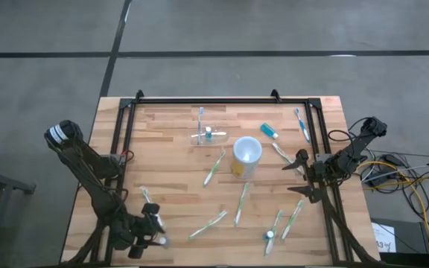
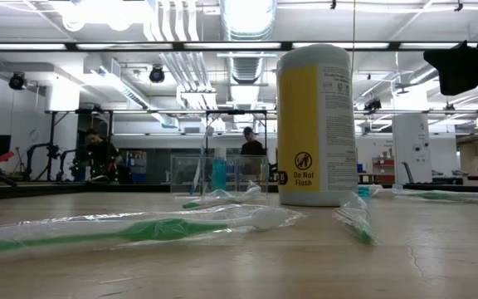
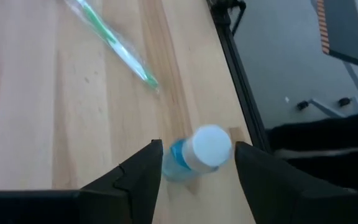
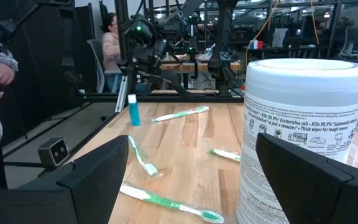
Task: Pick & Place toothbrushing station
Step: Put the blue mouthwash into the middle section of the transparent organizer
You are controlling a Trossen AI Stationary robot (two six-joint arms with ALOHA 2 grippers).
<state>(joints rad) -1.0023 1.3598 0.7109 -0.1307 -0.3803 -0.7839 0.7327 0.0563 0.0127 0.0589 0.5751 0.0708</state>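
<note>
The clear toothbrushing station (image 1: 208, 135) sits toward the worktop's (image 1: 170, 186) far edge, just beside the yellow canister (image 1: 246, 156). The left pincer (image 3: 196, 163) stands half open around a small blue tube (image 3: 194, 155) at the near corner; the right pincer (image 1: 304, 175) waits wide, empty. The transparent walls could be misjudged, and a reach might knock the canister. The station's contents are hard to distinguish.

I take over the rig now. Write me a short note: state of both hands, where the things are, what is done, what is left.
Left hand: open, low at the table's near left corner, astride a small blue bottle with white cap, not gripping.
Right hand: open, empty, at the right edge, facing the yellow wipes canister.
Toothbrushing station: clear holder, far centre of the table.
Wrapped green toothbrushes lie scattered.
Done: a toothbrush and a small blue bottle in the holder.
Left: the rest of the pick and place.
</note>
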